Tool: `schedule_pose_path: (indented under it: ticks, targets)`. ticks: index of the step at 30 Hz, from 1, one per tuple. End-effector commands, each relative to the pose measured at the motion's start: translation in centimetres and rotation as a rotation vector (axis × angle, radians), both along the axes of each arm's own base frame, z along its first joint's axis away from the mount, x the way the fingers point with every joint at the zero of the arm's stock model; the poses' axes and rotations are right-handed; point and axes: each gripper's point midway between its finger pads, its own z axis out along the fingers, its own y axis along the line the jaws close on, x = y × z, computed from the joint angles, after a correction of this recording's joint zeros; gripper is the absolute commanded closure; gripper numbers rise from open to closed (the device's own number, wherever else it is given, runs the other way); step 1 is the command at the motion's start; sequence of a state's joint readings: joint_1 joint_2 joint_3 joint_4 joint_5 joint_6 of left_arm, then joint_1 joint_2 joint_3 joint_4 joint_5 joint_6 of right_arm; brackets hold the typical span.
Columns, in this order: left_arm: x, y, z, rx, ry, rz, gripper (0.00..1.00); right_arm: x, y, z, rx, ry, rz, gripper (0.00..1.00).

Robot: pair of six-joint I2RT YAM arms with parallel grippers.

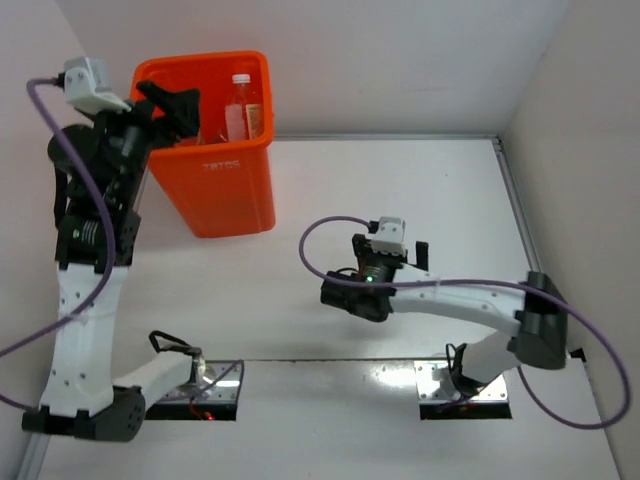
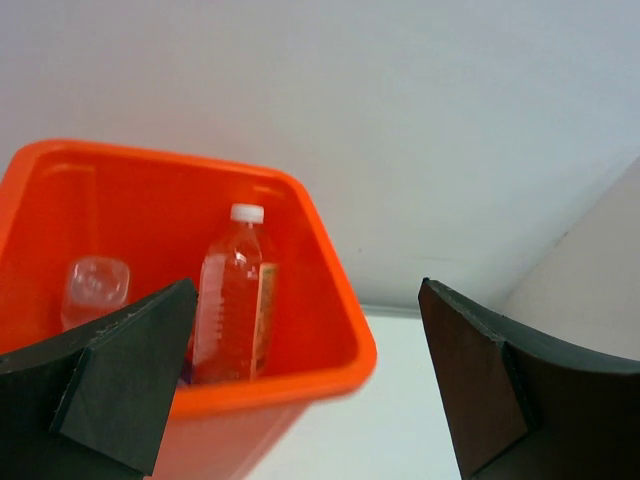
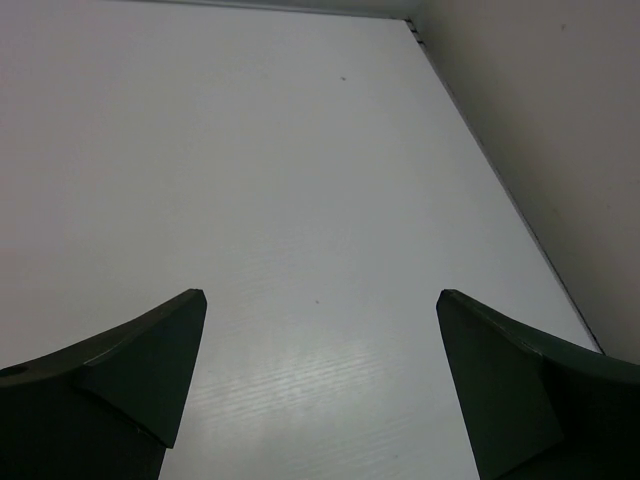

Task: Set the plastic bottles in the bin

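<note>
We find the left end effector (image 2: 307, 292) above the rim of the orange bin (image 1: 215, 190), fingers spread wide and holding nothing; inside the bin a white-capped plastic bottle (image 2: 235, 300) stands upright, a second clear bottle (image 2: 95, 288) beside it; the right end effector (image 3: 320, 297), well right of the bin, hangs agape over the white worktop (image 1: 420, 190).
</note>
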State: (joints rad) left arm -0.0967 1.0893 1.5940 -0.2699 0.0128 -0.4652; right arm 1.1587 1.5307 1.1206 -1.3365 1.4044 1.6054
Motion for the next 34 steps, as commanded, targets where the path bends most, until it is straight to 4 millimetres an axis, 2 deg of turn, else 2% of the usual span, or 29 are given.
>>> schedule_pose_path:
  ticks: [1, 2, 3, 4, 5, 6, 7, 8, 9, 10, 12, 13, 15, 16, 21, 22, 23, 25, 26, 28, 34]
  targets:
    - [-3.5, -0.4, -1.6, -0.022, 0.027, -0.028, 0.00, -1.4, 1.4, 4.1, -0.071, -0.011, 0.146, 0.00]
    - [-3.9, -0.2, -2.4, -0.027, 0.046, -0.009, 0.00, -1.6, 1.7, 4.6, -0.067, -0.014, 0.167, 0.00]
    - [-3.7, -0.1, -4.5, -0.027, 0.093, 0.010, 0.00, -1.8, 1.6, 5.3, -0.049, -0.023, 0.183, 0.00]
    - [-3.9, 0.2, -5.7, -0.007, 0.118, 0.033, 0.00, -1.6, 2.1, 5.8, -0.012, -0.039, 0.189, 0.00]
    - [-4.4, 0.6, -6.7, 0.002, 0.139, 0.063, 0.00, -1.7, 1.9, 5.7, -0.042, -0.017, 0.204, 0.00]
    - [-4.1, 0.6, -9.1, 0.023, 0.189, 0.073, 0.00, -1.8, 1.7, 5.6, -0.048, -0.016, 0.210, 0.00]
    - [-4.2, 1.0, -10.2, 0.038, 0.216, 0.100, 0.00, -1.7, 2.0, 6.0, 0.014, -0.036, 0.219, 0.00]
    - [-4.3, 1.0, -11.5, 0.044, 0.243, 0.105, 0.00, -1.8, 2.0, 6.1, -0.020, -0.010, 0.243, 0.00]
    - [-4.8, 0.7, -12.1, 0.047, 0.246, 0.091, 0.00, -1.7, 1.9, 6.0, -0.015, -0.003, 0.247, 0.00]
    - [-4.6, 0.8, -14.2, 0.058, 0.287, 0.102, 0.00, -1.4, 2.0, 6.0, 0.015, -0.006, 0.246, 0.00]
    - [-4.8, 0.0, -16.3, 0.042, 0.330, 0.075, 0.00, -1.1, 1.6, 6.0, 0.026, 0.025, 0.263, 0.00]
    - [-4.8, -0.1, -18.4, 0.041, 0.369, 0.075, 0.00, -0.6, 1.7, 6.0, 0.069, 0.038, 0.263, 0.00]
    - [-5.0, -0.7, -20.1, 0.028, 0.402, 0.051, 0.00, -0.2, 1.3, 5.9, 0.056, 0.062, 0.275, 0.00]
    - [-5.3, -0.6, -21.7, 0.035, 0.425, 0.052, 0.00, -0.2, 1.3, 5.6, 0.068, 0.078, 0.288, 0.00]
    - [-5.7, 0.5, -23.8, 0.009, 0.438, 0.118, 0.00, 0.1, 0.7, 6.2, 0.079, 0.070, 0.281, 0.00]
    - [-6.0, 0.5, -23.4, -0.003, 0.424, 0.119, 0.00, 0.1, 0.3, 6.4, 0.087, 0.064, 0.273, 0.00]
    - [-6.0, 0.5, -23.8, 0.000, 0.432, 0.120, 0.00, 0.2, 0.3, 6.4, 0.087, 0.064, 0.273, 0.00]
    - [-6.4, 0.5, -23.0, -0.019, 0.400, 0.119, 0.00, 0.2, 0.3, 6.4, 0.087, 0.064, 0.273, 0.00]
    - [-6.4, 0.2, -23.4, -0.014, 0.409, 0.110, 0.00, 0.1, 0.3, 6.1, 0.079, 0.069, 0.272, 0.00]
    - [-6.7, 0.2, -22.4, -0.027, 0.368, 0.106, 0.00, 0.3, 0.2, 6.2, 0.087, 0.064, 0.263, 0.00]
    - [-6.8, -0.1, -23.5, 0.004, 0.348, 0.104, 0.00, 0.7, -0.4, 5.3, 0.093, 0.087, 0.239, 0.00]
